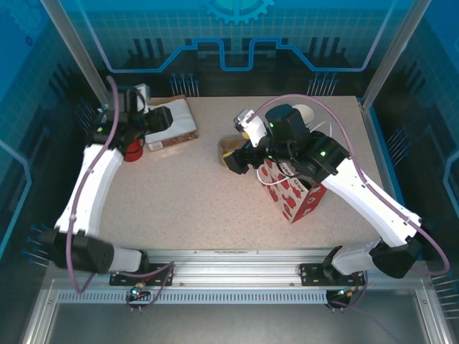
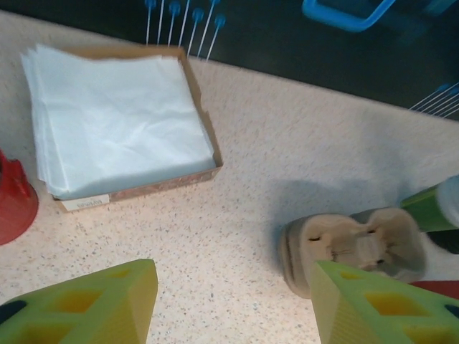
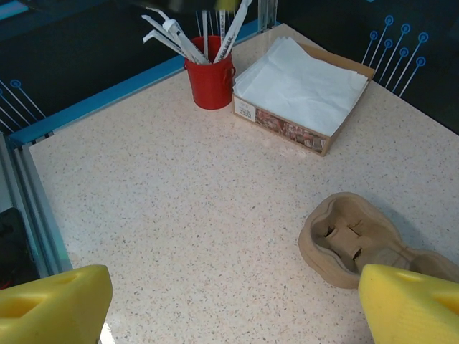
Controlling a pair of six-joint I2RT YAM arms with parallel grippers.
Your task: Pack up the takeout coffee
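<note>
Item, far left: red pot point(image 1: 133, 150) of white sticks, upright. Item: left gripper point(image 2: 233, 276), fingers spread with nothing between them, near the napkin box point(image 1: 179, 132). Item, centre: cup carrier point(image 1: 226, 148), moulded pulp, flat on the table point(image 1: 186, 208), sockets up and vacant, long axis running roughly toward the bag. Item: right gripper point(image 3: 233, 287), released wide and empty, well above the table. Item, right: paper bag point(image 1: 294, 197), red-and-white, upright, mouth hidden under the right arm. Item, the takeout coffee: position, heading and long axis cannot be told; a green sliver point(image 2: 424, 208) past the carrier is too cropped to name. Status, judged: packing hardly begun, with the cup not yet seated or bagged.
</note>
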